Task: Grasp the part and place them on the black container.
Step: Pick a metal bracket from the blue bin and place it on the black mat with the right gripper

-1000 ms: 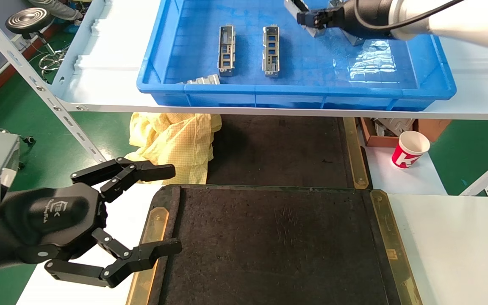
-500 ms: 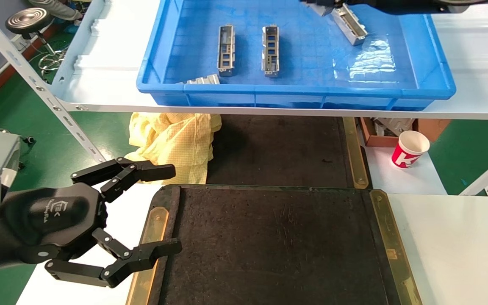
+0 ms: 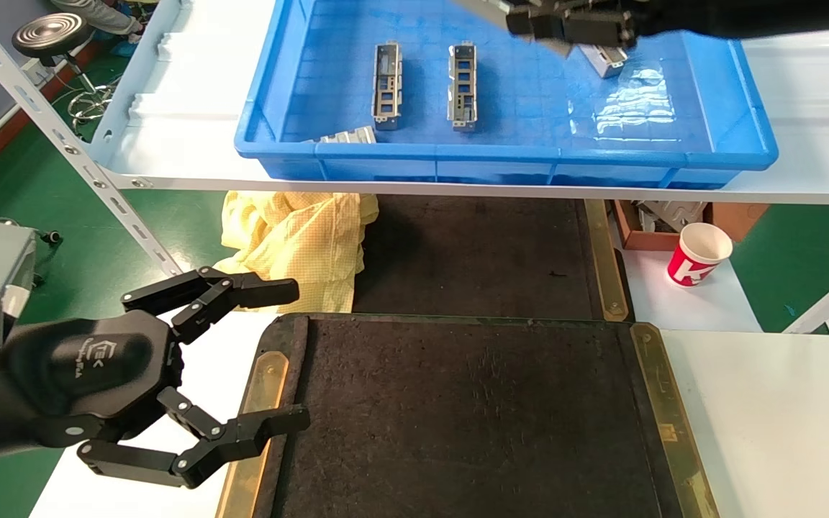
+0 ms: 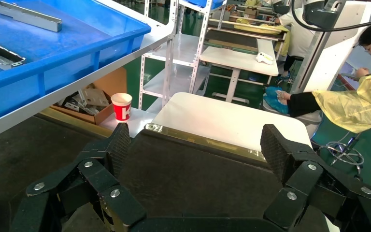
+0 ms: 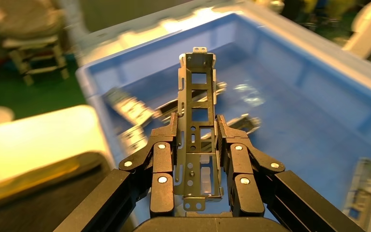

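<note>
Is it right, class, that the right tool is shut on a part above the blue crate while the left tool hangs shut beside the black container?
Not quite. The left tool hangs open, not shut, beside the black container; the head view shows its fingers spread. The right tool is indeed shut on a part above the blue crate.

The crate [image 3: 673,155] with several parts [image 3: 387,84] sits on a shelf [image 3: 191,108] behind the black container [image 3: 458,417].
</note>
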Robot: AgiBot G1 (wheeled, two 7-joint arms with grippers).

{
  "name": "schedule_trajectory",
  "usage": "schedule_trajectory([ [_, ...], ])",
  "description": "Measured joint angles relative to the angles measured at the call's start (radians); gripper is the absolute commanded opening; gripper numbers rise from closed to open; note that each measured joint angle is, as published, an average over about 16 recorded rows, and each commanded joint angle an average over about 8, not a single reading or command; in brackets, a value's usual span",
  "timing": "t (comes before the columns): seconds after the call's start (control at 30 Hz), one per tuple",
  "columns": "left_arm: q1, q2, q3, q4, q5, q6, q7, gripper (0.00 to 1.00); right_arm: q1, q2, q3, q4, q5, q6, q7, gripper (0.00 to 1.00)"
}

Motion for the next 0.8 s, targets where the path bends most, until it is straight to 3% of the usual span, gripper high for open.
schedule_trajectory([
  [0.37, 0.0, 0.0, 0.0, 0.0, 0.0, 0.0, 0.0, 1.0, -0.029, 0.044, -0.044, 0.05, 0.031, -0.143, -0.109, 0.0],
  [0.8, 0.0, 0.0, 0.0, 0.0, 0.0, 0.0, 0.0, 1.0, -0.141, 0.136, -0.221, 0.326, 0.205, -0.153, -0.12, 0.0],
])
